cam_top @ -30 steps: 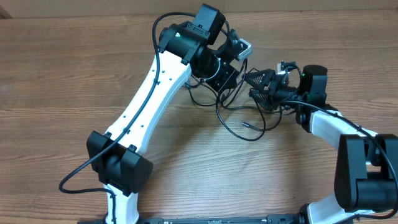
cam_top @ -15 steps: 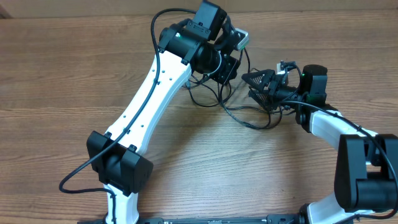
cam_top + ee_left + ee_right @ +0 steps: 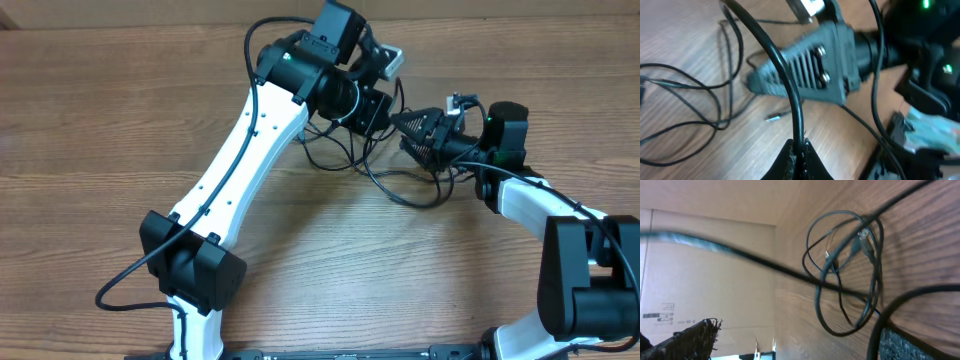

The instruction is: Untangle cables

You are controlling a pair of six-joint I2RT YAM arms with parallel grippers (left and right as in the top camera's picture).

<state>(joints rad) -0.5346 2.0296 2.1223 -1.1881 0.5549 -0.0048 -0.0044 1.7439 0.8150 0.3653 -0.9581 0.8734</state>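
The cables (image 3: pixel 392 196) are thin black cords tangled on the wooden table between the two arms, with loose loops (image 3: pixel 685 100) lying flat. My left gripper (image 3: pixel 378 108) is shut on one black cable strand (image 3: pixel 782 75), which rises from its fingertips (image 3: pixel 801 160). My right gripper (image 3: pixel 405 137) stands open just right of the left one, its ribbed finger (image 3: pixel 810 70) close to the held strand. In the right wrist view the right gripper (image 3: pixel 800 335) has nothing clamped. A strand (image 3: pixel 740 255) crosses in front of it, and coiled loops (image 3: pixel 850 265) with small plugs lie beyond.
A cardboard wall (image 3: pixel 700 270) stands along the table's far edge (image 3: pixel 500 10). The left arm's white link (image 3: pixel 240 160) slants across the middle of the table (image 3: pixel 100 120). The right arm's base (image 3: pixel 439 351) sits at the front right.
The left gripper has lifted its cable and shifted a little right, toward the right gripper. The loop on the table has drawn tighter. The right gripper has stayed open and almost still.
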